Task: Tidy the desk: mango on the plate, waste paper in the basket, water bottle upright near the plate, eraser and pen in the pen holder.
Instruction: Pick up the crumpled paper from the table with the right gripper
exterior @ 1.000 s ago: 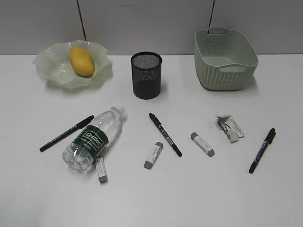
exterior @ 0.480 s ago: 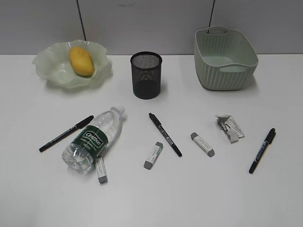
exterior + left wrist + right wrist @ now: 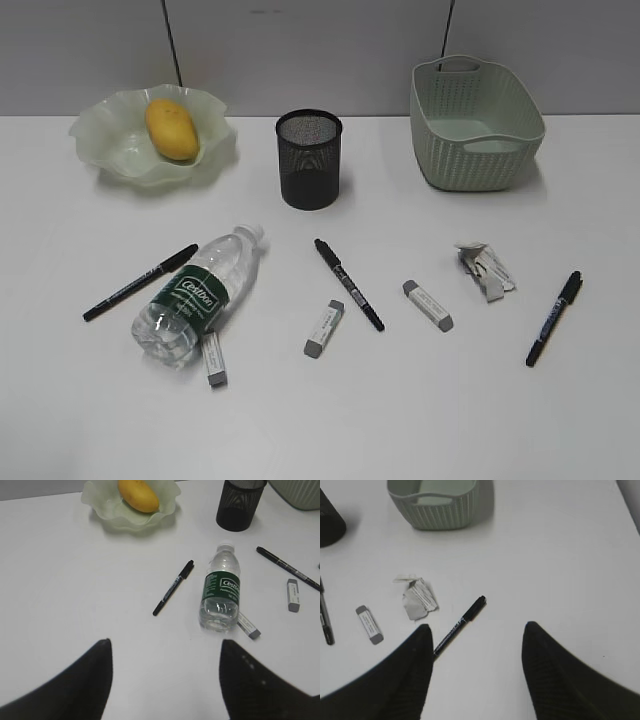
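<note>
Left claw [image 3: 162, 680] wide open, empty, right claw [image 3: 475, 672] likewise, mango [image 3: 172, 129] on plate [image 3: 105, 140]

Premises present as an office-type desk setup. A plain white desk [image 3: 590, 420] abuts a grey panelled wall [image 3: 300, 50] with dark vertical seams. A black wire-mesh pen holder [image 3: 309, 158] stands on the desk; in front of it lie marker pens [image 3: 348, 284] and erasers [image 3: 324, 328].
</note>
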Robot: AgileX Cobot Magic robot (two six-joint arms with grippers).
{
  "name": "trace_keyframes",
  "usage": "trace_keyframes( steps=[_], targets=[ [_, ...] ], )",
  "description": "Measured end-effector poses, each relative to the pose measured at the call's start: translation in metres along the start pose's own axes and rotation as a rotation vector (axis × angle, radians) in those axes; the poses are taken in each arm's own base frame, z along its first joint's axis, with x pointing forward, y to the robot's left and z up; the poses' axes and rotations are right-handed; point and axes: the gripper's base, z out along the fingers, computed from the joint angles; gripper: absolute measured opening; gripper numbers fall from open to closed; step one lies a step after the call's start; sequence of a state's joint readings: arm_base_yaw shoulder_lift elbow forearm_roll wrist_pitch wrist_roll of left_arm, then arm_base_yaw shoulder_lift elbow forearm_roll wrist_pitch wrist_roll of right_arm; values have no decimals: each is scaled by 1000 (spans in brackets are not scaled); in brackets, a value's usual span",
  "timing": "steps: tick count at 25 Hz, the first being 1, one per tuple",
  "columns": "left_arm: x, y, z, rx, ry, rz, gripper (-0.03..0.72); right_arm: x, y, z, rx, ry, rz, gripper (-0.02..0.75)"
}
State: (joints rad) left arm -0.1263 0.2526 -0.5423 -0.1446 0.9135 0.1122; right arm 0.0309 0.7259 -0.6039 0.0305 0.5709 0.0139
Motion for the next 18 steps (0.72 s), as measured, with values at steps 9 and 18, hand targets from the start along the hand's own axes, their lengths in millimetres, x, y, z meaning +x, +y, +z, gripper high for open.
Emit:
trace_keyframes(
  steps=[9, 18],
  targets=[
    [0, 0, 0, 0, 1, 0, 508, -30, 26, 96, -88, 359, -165, 456],
    [4, -1, 0, 11, 44, -4, 508, -23, 89, 172, -197, 541, -282, 588]
  ],
)
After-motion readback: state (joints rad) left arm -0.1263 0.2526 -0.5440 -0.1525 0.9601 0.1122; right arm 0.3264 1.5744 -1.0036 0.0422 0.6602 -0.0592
